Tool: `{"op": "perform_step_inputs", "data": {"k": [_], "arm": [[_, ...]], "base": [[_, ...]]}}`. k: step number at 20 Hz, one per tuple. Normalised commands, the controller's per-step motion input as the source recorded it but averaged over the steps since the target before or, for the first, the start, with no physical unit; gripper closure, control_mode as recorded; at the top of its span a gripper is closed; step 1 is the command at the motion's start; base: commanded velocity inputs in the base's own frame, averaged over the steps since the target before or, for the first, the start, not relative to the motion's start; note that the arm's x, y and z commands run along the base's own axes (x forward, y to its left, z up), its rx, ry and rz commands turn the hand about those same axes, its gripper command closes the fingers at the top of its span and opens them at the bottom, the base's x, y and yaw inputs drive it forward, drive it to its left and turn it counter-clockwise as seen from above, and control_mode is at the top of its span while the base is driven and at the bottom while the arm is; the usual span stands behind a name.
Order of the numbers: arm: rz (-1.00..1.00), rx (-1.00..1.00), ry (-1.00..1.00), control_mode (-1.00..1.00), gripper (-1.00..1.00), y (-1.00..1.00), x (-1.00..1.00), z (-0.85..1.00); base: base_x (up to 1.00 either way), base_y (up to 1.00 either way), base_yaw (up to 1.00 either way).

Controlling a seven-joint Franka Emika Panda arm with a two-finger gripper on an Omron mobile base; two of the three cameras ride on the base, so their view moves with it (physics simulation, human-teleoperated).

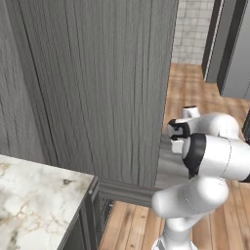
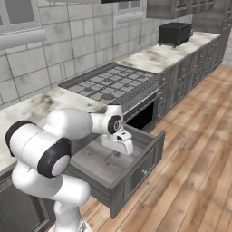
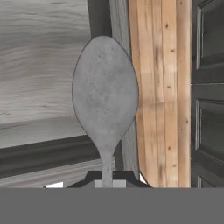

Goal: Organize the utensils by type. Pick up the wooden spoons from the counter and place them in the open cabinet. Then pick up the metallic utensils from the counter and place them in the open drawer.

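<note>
My gripper [image 3: 107,184] is shut on the thin handle of a dull grey metallic spoon [image 3: 105,105]. The spoon's oval bowl points away from the hand, over the far rim of the open drawer [image 3: 48,153]. In the right base view the gripper [image 2: 118,147] hangs just above the light grey inside of the open drawer [image 2: 97,166], which is pulled out from under the marble counter [image 2: 36,108]. The left base view has the drawer's dark edge [image 1: 128,191] next to the counter's corner [image 1: 34,200]. The wooden spoons are out of view.
A tall grey wood-grain panel [image 1: 97,88] stands close on the left. A stove [image 2: 108,84] sits beyond the drawer, with its dark oven front below. A black appliance [image 2: 174,32] rests on the far counter. Wooden floor [image 2: 190,149] lies open to the right.
</note>
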Motion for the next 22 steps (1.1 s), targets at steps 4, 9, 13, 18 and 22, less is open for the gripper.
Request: {"op": "perform_step_inputs", "data": {"k": [4,9,13,18,22], "arm": [[0.0,0.1,0.0,-1.0,1.0,0.09,0.32,0.04],[0.0,0.08,-0.01,-1.0,1.0,0.06,0.25,-0.03],[0.0,-0.02,-0.11,-1.0,1.0,0.26,0.28,-0.38],[0.0,-0.04,-0.19,-1.0,1.0,0.39,0.1,-0.41],[0.0,0.0,-0.15,-1.0,1.0,0.27,0.08,-0.27]], "base": [[0.0,0.0,0.0],[0.0,0.0,0.0],[0.0,0.0,0.0],[0.0,0.0,0.0],[0.0,0.0,0.0]]}}
